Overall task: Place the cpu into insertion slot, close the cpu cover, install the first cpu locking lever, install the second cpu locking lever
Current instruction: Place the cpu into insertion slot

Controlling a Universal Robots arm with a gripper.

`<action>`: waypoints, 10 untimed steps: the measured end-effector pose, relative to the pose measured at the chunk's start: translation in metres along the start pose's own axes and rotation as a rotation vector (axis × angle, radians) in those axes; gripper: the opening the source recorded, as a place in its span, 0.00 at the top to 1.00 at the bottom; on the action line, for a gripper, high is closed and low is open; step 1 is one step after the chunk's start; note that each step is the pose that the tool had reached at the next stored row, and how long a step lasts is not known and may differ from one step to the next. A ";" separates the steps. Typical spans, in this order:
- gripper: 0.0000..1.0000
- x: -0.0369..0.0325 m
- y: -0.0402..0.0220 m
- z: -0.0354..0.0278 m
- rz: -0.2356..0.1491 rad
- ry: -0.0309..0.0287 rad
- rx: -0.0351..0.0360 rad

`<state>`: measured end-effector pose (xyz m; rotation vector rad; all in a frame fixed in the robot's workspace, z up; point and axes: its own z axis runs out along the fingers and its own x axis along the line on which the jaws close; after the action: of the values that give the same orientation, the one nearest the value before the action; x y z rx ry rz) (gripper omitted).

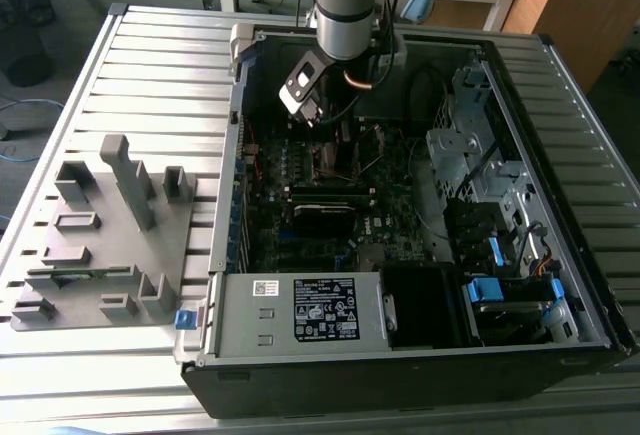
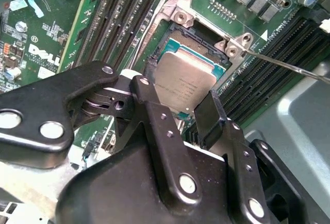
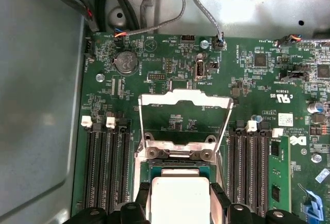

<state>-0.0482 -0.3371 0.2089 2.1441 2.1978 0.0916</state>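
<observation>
In both wrist views the cpu [image 2: 188, 77] [image 3: 179, 195], a flat square chip with a dull silver top, lies over the insertion slot [image 2: 172, 31] [image 3: 154, 168] in the green board. My gripper [image 2: 178, 98] [image 3: 180, 193] is shut on the cpu, with one black finger against each of two opposite edges. The cpu cover [image 3: 154, 99], a thin silvery frame, stands hinged up and open beyond the slot. A thin locking lever rod [image 2: 289, 67] sticks out from the slot's corner. In the exterior view the gripper [image 1: 312, 105] hangs over the board inside the open computer case.
Long black memory slots [image 3: 108, 167] flank the socket on both sides. Cables [image 3: 180, 7] run along the case wall behind the board. In the exterior view a power supply [image 1: 300, 310], a drive cage [image 1: 470, 145] and a grey fixture plate [image 1: 110, 235] surround the work area.
</observation>
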 end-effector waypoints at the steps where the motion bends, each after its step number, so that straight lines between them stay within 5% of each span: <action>1: 0.46 0.0000 -0.0003 0.0009 0.000 0.0000 0.0000; 10: 0.46 0.0002 -0.0025 0.0090 0.000 0.0000 0.0000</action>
<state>-0.0499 -0.3371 0.1997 2.1440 2.1979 0.0916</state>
